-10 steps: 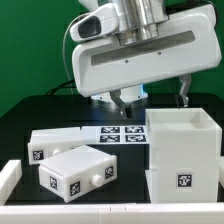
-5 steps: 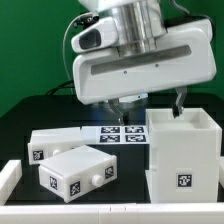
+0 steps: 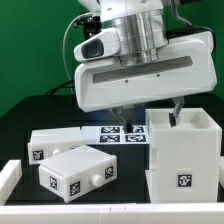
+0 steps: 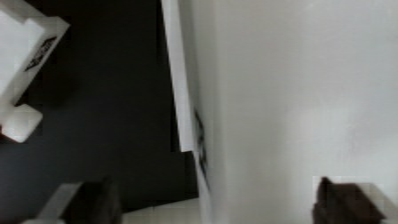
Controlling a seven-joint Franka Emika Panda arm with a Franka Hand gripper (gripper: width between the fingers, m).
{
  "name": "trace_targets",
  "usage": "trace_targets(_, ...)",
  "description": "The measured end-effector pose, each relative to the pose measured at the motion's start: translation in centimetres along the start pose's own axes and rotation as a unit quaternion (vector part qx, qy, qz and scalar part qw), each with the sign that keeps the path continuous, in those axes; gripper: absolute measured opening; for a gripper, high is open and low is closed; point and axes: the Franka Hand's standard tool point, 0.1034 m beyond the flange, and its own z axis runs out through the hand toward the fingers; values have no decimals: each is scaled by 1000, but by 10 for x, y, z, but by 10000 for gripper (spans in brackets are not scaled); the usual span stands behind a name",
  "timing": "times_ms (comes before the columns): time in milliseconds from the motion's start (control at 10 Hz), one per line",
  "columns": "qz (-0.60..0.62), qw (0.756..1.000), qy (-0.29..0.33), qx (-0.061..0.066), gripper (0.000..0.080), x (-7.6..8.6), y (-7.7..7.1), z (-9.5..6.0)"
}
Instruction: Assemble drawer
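Observation:
The drawer's large open-topped white casing point(image 3: 182, 150) stands on the black table at the exterior view's right, a square tag on its front. Two smaller white trays point(image 3: 76, 170) point(image 3: 52, 142) lie at the exterior view's left, each tagged. My gripper point(image 3: 148, 114) hangs open just above the casing's near-left top rim, one finger outside the box and the other finger point(image 3: 177, 110) over its opening. In the wrist view the casing's wall point(image 4: 294, 90) runs between my gripper's point(image 4: 221, 205) two dark fingers point(image 4: 80, 200), touching neither. A tray corner point(image 4: 22, 50) shows beside it.
The marker board point(image 3: 120, 133) lies flat on the table behind the trays, partly under the arm. A white raised border point(image 3: 8, 178) runs along the table's front. A green backdrop stands behind.
The arm has come down, bringing the fingers to the casing's rim. The jaws have narrowed slightly. The drawer parts have not moved.

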Motion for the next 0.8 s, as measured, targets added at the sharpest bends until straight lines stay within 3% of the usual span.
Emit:
trace_targets(100, 0, 1000, 0, 0, 394, 0, 0, 0)
trace_targets(200, 0, 1000, 0, 0, 394, 0, 0, 0)
trace_targets(300, 0, 1000, 0, 0, 200, 0, 0, 0)
trace_targets(400, 0, 1000, 0, 0, 73, 0, 0, 0)
trace_targets(500, 14, 1000, 0, -1, 36, 0, -3, 1)
trace_targets(800, 72, 997, 7, -3, 36, 8, -17, 3)
